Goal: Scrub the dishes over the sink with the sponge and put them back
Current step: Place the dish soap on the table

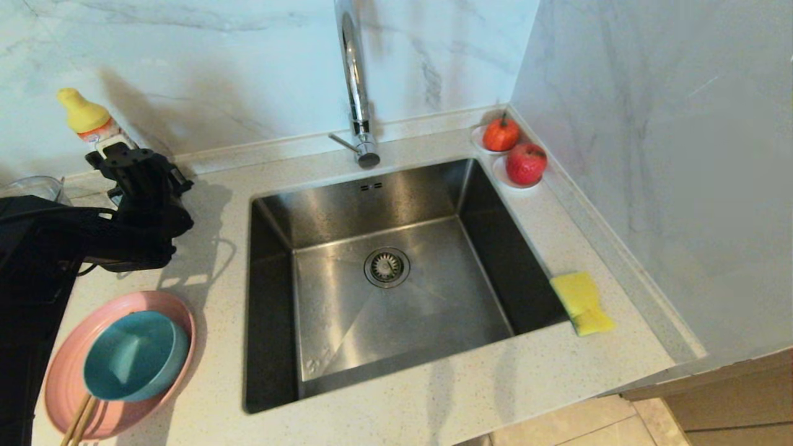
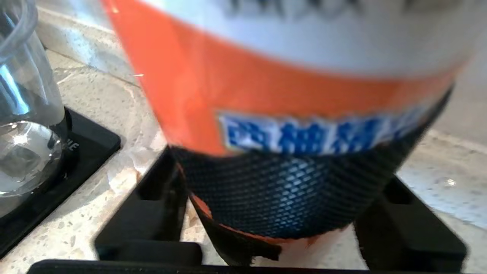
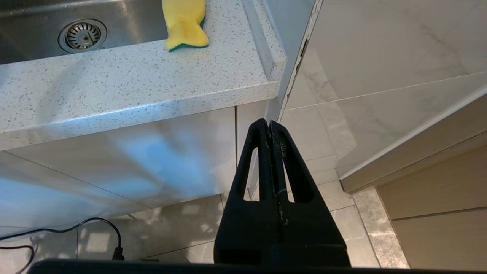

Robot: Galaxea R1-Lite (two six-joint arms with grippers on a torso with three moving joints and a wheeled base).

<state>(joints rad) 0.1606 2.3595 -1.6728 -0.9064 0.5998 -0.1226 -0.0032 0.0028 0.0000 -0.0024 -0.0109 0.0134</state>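
Note:
The teal-blue bowl [image 1: 133, 356] sits inside the pink plate [image 1: 167, 310] on the counter left of the sink [image 1: 347, 204], near the front. On the counter at the sink's right edge lies the yellow sponge [image 1: 582, 303], which also shows in the right wrist view [image 3: 185, 23]. My left gripper [image 1: 114, 155] is at the back left of the counter. It is open, its fingers spread on either side of an orange-labelled bottle [image 2: 266, 76] standing on the counter. My right gripper [image 3: 269, 125] is shut and empty, hanging beyond the counter's front edge above the floor.
The bottle has a yellow cap [image 1: 80, 108]. A clear glass vessel [image 1: 37, 186] stands on a black base beside it. Wooden chopsticks [image 1: 80, 421] lean on the plate. A chrome tap [image 1: 356, 80] rises behind the sink. Two red fruits [image 1: 500, 134] [image 1: 526, 163] sit in the back right corner.

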